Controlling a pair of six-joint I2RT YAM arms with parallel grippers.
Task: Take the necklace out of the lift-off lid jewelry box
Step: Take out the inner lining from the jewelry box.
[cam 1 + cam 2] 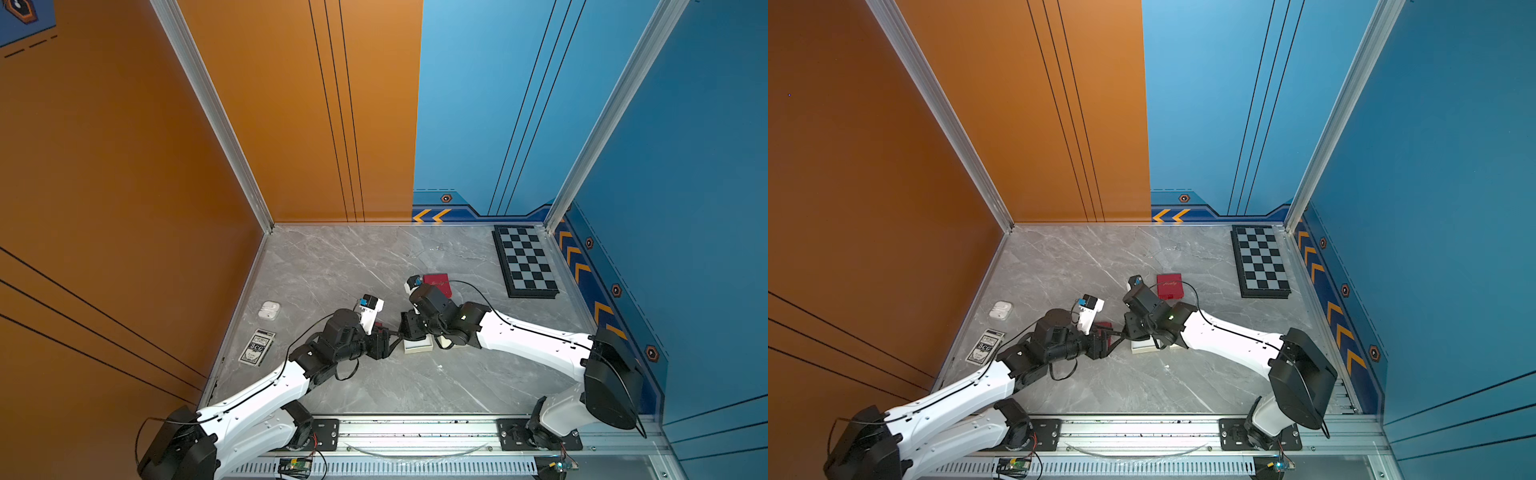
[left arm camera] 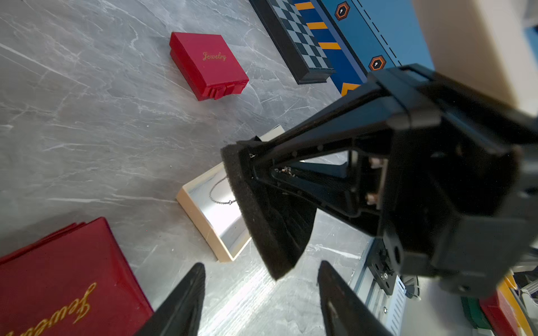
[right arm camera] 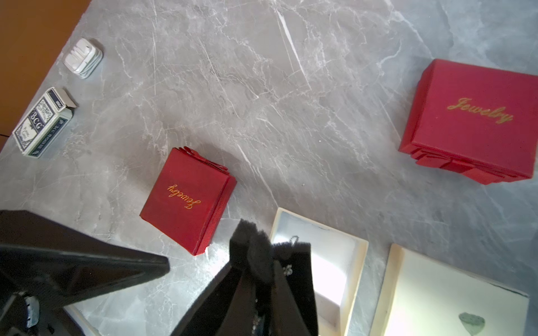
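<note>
The jewelry box stands open. Its cream base [image 2: 203, 221] [image 1: 417, 348] lies on the marble, and its red lid [image 2: 58, 276] [image 3: 186, 200] marked "Jewelry" rests beside it. My right gripper [image 3: 256, 261] [image 1: 407, 328] is shut on a black foam pad [image 2: 262, 227], held tilted well above the base. The thin silver necklace [image 2: 218, 193] is fixed to that pad, and its chain loops over the pad's edge above the base. My left gripper [image 2: 262, 291] [image 1: 395, 337] is open and empty, well above the table. Its tips point at the pad from close by without touching it.
A closed red jewelry box [image 2: 208, 64] [image 1: 438, 282] sits farther back. There is a chessboard [image 1: 524, 262] at the back right, and a card deck [image 3: 40, 125] and an earbud case [image 3: 84, 58] by the left wall. A second cream tray [image 3: 436, 291] lies beside the base.
</note>
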